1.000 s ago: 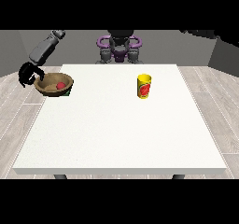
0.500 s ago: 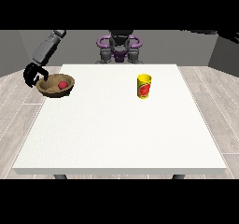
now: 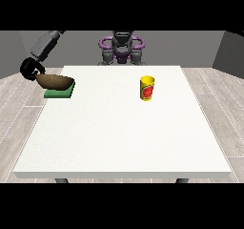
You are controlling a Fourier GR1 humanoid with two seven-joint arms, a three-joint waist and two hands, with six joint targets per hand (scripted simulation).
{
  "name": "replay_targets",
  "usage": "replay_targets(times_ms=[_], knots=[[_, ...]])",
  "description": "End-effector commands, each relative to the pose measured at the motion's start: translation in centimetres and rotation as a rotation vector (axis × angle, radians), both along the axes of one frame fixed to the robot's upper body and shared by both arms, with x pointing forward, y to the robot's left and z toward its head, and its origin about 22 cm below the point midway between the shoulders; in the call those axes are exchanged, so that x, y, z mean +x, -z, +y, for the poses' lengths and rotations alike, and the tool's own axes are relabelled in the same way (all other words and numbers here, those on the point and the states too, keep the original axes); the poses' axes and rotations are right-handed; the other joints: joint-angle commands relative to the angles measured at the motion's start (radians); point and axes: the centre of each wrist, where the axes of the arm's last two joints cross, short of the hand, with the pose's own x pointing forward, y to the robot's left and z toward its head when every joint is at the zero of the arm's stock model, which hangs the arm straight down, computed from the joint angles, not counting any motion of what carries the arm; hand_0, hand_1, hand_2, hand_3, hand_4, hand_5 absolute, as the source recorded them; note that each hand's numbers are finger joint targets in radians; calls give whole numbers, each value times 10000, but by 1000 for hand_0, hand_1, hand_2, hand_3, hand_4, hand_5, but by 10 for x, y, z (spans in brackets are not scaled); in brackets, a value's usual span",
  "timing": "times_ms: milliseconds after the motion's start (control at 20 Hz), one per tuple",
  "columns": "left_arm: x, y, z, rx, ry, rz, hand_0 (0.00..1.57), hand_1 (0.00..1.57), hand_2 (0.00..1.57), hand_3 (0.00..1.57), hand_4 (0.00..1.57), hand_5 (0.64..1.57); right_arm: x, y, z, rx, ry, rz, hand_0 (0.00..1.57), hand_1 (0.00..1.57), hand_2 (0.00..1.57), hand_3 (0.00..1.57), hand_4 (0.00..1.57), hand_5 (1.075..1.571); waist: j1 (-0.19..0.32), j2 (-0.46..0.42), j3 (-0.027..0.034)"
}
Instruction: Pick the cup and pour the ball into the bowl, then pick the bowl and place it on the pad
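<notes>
I see brown bowl (image 3: 54,81) at tabletop's (image 3: 124,128) far corner on view's left, tilted, sitting over green pad (image 3: 60,92). Ball not visible to me. Black hand at view's left (image 3: 31,69) clasps bowl's outer rim, fingers curled around it. Other hand not in my view. Count: one bowl, one pad, one yellow cup (image 3: 147,88) with red mark, upright, well apart toward view's right. Bowl hangs past tabletop's left edge. Wide bare white surface across middle and near side.
</notes>
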Motion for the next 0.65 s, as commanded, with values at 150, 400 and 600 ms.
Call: replay_targets(times_ms=[150,400,600], knots=[[-10,1,10,65,392,-304,0,0,0,0,654,1546,-19,-17,-28,-181,819,310,0,0,0,0,0,1503,458,255,8],[18,5,-55,-730,1573,726,0,0,0,0,983,1570,-18,-23,-31,-250,872,1398,0,0,0,0,0,1477,118,-1617,34],[27,67,-44,-1170,836,3062,0,0,0,0,983,1570,43,-38,32,-67,-1216,310,0,0,0,0,701,1219,-636,-3668,-45]])
